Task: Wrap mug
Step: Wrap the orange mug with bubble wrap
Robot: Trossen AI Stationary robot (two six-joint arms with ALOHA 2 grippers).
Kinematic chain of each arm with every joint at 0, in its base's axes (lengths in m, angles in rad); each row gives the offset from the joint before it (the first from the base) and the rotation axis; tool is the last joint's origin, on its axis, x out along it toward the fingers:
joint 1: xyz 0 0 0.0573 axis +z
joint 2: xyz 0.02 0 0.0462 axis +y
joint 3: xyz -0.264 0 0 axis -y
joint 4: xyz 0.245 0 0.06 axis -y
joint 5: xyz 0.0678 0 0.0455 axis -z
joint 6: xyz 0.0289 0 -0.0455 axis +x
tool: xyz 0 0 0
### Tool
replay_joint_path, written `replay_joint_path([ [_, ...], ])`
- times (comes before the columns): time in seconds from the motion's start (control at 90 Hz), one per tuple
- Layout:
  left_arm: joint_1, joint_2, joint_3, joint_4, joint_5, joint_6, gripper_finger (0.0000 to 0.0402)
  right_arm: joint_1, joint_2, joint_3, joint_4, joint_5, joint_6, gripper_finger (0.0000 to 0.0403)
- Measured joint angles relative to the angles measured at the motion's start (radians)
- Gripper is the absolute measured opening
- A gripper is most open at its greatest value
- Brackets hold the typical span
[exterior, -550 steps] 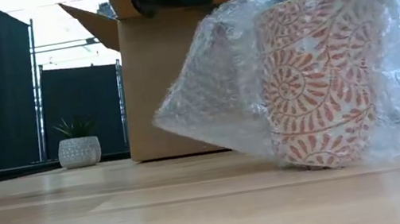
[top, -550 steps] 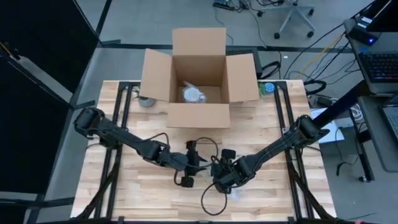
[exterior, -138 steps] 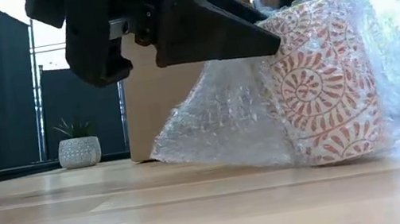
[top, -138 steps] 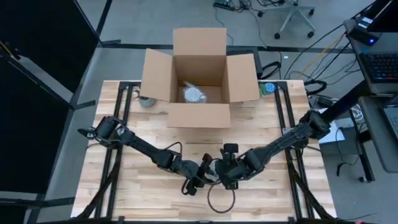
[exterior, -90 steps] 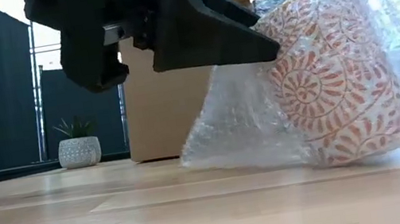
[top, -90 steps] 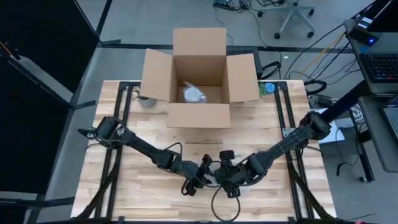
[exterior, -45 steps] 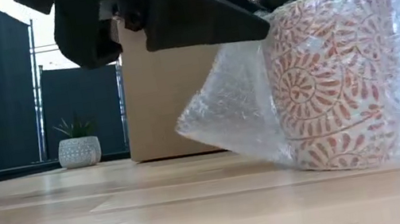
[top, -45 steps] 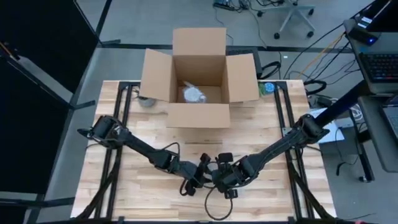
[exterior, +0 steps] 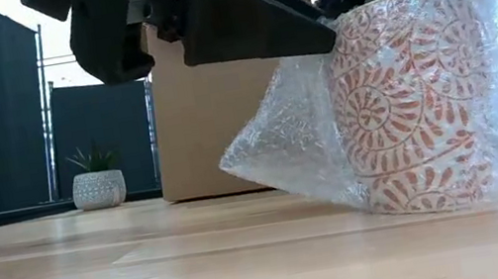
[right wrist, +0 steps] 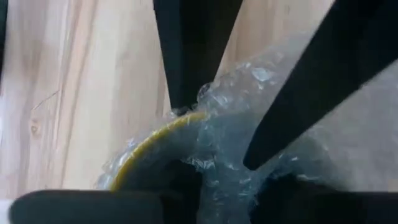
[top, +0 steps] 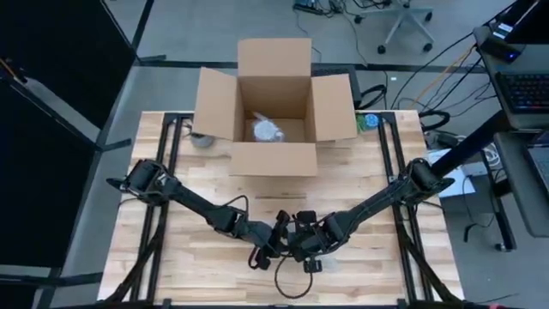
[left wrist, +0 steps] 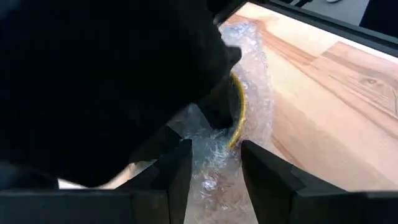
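Bubble wrap (exterior: 302,156), one clear sheet, drapes around one orange-patterned mug (exterior: 412,104) standing upright on the wooden table (top: 184,257), near its front middle. Two grippers meet there: left gripper (top: 276,239) and right gripper (top: 298,241) sit right at the mug's top. Left fingers (left wrist: 177,171) are parted, with wrap between them. Right fingers (right wrist: 186,43) are over the mug's opening, with wrap between them; whether they pinch, cannot tell. One open cardboard box (top: 273,107) stands at the back, holding one wrapped bundle (top: 267,130). One small potted plant (exterior: 97,180) sits far back.
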Motion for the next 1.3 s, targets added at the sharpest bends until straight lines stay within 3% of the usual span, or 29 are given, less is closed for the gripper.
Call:
replay_joint_path([
  [0.133, 0.000, 0.000, 0.000, -0.001, 0.001, 0.000, 0.0124, -0.001, 0.002, -0.002, 0.001, -0.016, -0.006, 0.0010],
  [0.4, 0.000, 0.000, 0.000, 0.003, 0.006, 0.004, 0.0125, 0.006, -0.029, -0.005, 0.009, -0.006, 0.016, 0.0004],
  [0.489, 0.000, 0.000, 0.000, 0.003, 0.006, 0.005, 0.0125, 0.006, -0.039, -0.006, 0.007, -0.001, 0.026, 0.0024],
  [0.722, 0.000, 0.000, 0.003, 0.002, 0.005, 0.005, 0.0125, 0.005, -0.080, -0.008, -0.002, 0.000, 0.033, 0.0128],
  [0.844, 0.000, 0.000, 0.003, 0.000, 0.005, 0.005, 0.0125, 0.005, -0.111, -0.010, -0.016, -0.005, 0.032, 0.0163],
  [1.3, -0.001, 0.000, 0.003, -0.004, 0.006, 0.005, 0.0125, 0.004, -0.255, -0.007, -0.193, 0.001, 0.015, 0.0167],
])
